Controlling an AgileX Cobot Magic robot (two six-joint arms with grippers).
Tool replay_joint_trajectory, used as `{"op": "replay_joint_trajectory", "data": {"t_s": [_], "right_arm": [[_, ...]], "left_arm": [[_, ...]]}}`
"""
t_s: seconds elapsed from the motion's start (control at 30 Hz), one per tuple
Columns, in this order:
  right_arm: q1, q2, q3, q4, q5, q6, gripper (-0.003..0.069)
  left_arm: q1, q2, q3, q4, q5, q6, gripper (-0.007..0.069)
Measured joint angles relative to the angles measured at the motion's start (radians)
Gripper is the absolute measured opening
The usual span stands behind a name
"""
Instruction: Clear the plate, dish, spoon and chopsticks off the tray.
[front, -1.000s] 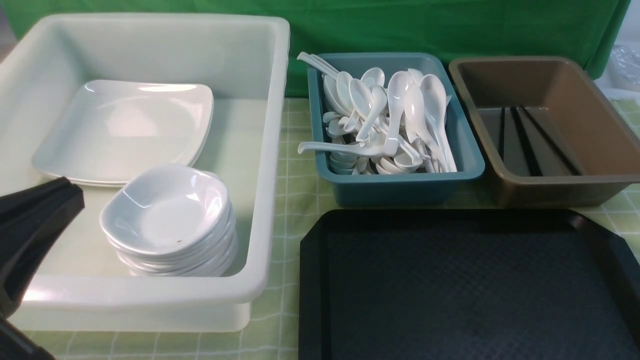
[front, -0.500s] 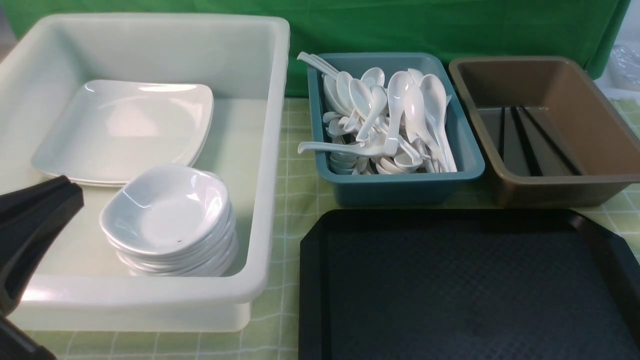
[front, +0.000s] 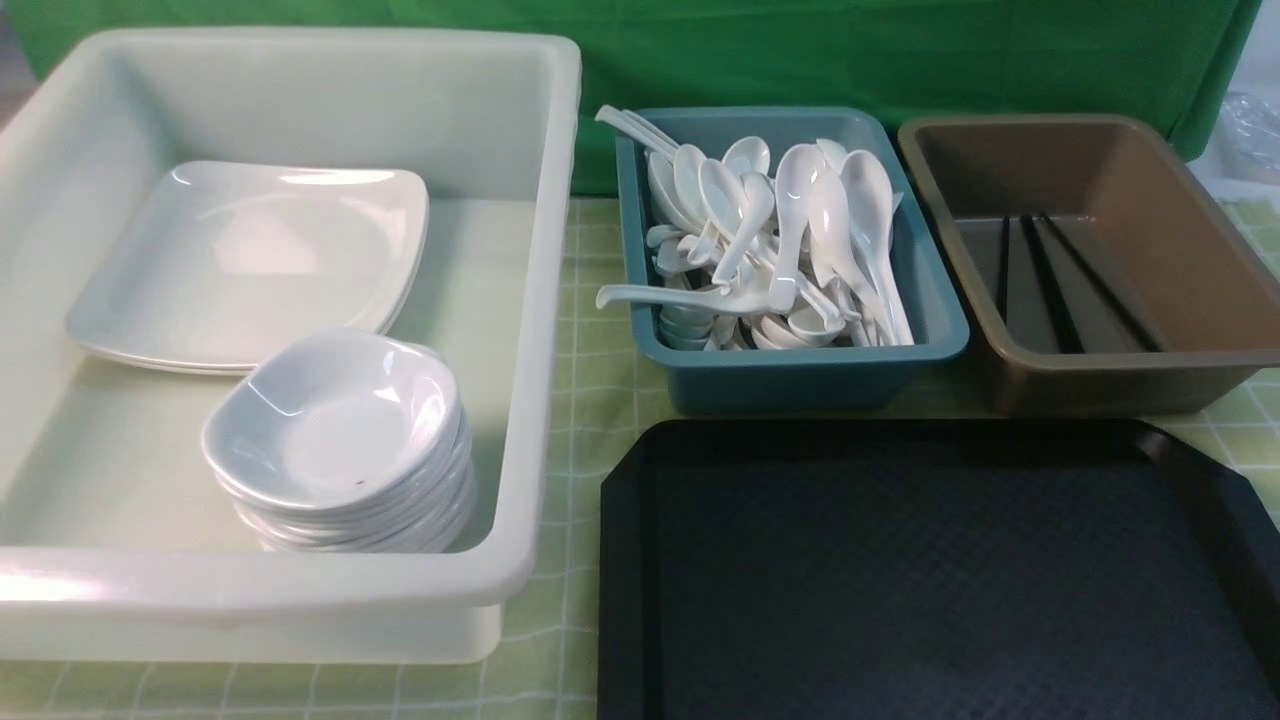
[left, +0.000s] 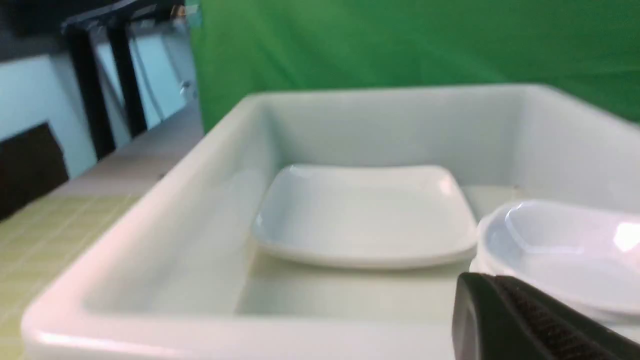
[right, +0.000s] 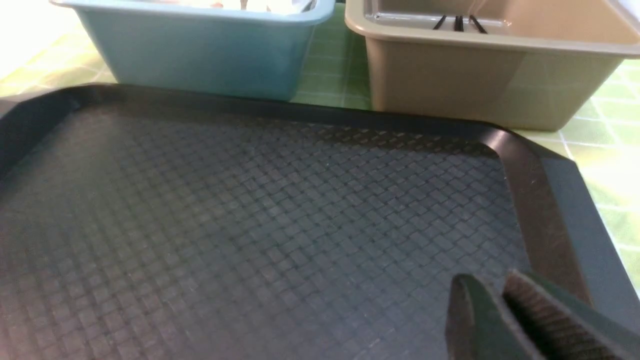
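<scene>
Both sets of fingers held nothing: the left gripper (left: 505, 320) pressed together beside the dish (left: 565, 250), the right gripper (right: 505, 310) barely parted over the bare tray (right: 260, 210), since everything sat binned

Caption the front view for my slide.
Bare tray; plate and dishes in white tub, spoons in teal, chopsticks in brown.

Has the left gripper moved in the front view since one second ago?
Yes. It stood before the near left corner of the white tub earlier; now it has withdrawn out of the front view, the tub unmoved.
</scene>
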Motion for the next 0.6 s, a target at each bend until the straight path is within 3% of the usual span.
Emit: {"op": "replay_joint_trajectory", "data": {"t_s": [0.13,0.6], "right_arm": [[0.000,0.000,0.000,0.000,0.001,0.000,0.0127],[0.000,0.000,0.000,0.000,0.001,0.000,0.0144]], "left_arm": [[0.020,-0.004,0.003,-0.018,0.096,-0.015,0.0010],[0.002,-0.005,0.003,-0.002,0.104,-0.014,0.0010]]}}
